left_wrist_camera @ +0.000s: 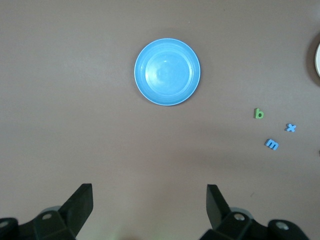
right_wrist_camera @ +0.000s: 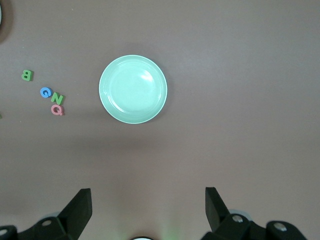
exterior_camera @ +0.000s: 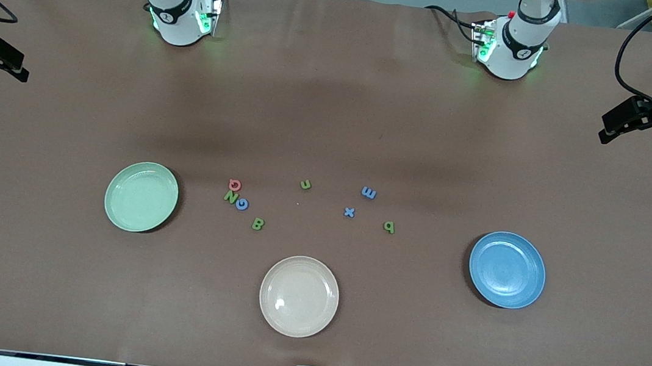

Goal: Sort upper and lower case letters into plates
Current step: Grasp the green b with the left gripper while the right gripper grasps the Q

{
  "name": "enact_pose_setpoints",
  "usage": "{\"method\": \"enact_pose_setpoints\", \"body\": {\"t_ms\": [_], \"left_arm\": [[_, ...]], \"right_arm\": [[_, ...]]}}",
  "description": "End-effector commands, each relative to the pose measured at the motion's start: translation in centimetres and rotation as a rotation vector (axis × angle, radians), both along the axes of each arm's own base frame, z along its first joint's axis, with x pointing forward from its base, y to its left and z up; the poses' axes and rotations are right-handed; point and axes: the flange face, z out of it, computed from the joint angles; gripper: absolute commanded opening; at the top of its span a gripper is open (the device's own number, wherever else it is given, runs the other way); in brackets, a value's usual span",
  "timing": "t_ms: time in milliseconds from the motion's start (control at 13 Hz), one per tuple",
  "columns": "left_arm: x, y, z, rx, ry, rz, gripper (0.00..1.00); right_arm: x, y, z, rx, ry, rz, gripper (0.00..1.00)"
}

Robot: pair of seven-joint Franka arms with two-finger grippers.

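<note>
The pale green plate [exterior_camera: 141, 196] [right_wrist_camera: 133, 89] lies toward the right arm's end of the table, the blue plate [exterior_camera: 507, 269] [left_wrist_camera: 167, 71] toward the left arm's end. Small letters are scattered between them: red Q [exterior_camera: 234, 184], green N [exterior_camera: 230, 197], blue a [exterior_camera: 242, 204], green B [exterior_camera: 258, 224], green u [exterior_camera: 305, 184], a blue m [exterior_camera: 368, 193], blue x [exterior_camera: 349, 212], green b [exterior_camera: 389, 227]. My left gripper [exterior_camera: 603, 130] [left_wrist_camera: 149, 189] hangs open and empty high over the left arm's end. My right gripper [exterior_camera: 25, 67] [right_wrist_camera: 148, 192] hangs open and empty over the right arm's end.
A beige plate [exterior_camera: 299, 296] lies nearer the front camera than the letters, midway between the two coloured plates. The brown table cover [exterior_camera: 333, 116] is bare between the letters and the arm bases. Black cables hang near the left gripper.
</note>
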Motion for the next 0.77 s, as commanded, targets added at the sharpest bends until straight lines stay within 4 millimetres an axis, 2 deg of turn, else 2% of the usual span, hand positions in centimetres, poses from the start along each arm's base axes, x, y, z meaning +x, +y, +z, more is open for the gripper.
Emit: {"method": "enact_pose_setpoints", "body": {"t_ms": [0, 230, 307, 383, 613, 690], "left_arm": [[0.3, -0.2, -0.1, -0.010, 0.021, -0.014, 1.00], [0.4, -0.5, -0.3, -0.002, 0.023, -0.018, 1.00], [0.8, -0.9, -1.3, -0.007, 0.044, -0.030, 1.00], [0.8, -2.6, -2.4, -0.009, 0.067, -0.053, 1.00], [3.2, -7.8, -7.9, -0.012, 0.122, -0.114, 1.00], [3.7, -9.3, -10.0, -0.018, 0.125, -0.137, 1.00]], "right_arm": [[-1.1, 0.5, 0.2, -0.001, -0.004, 0.007, 1.00], [-1.1, 0.3, 0.2, -0.001, -0.004, 0.004, 1.00], [-1.1, 0.3, 0.2, -0.001, -0.004, 0.004, 1.00], [-0.9, 0.3, 0.5, -0.003, -0.011, 0.004, 1.00], [-0.7, 0.2, 1.2, -0.003, -0.024, -0.002, 1.00], [0.0, -0.3, 0.9, -0.005, -0.020, -0.004, 1.00]]}}
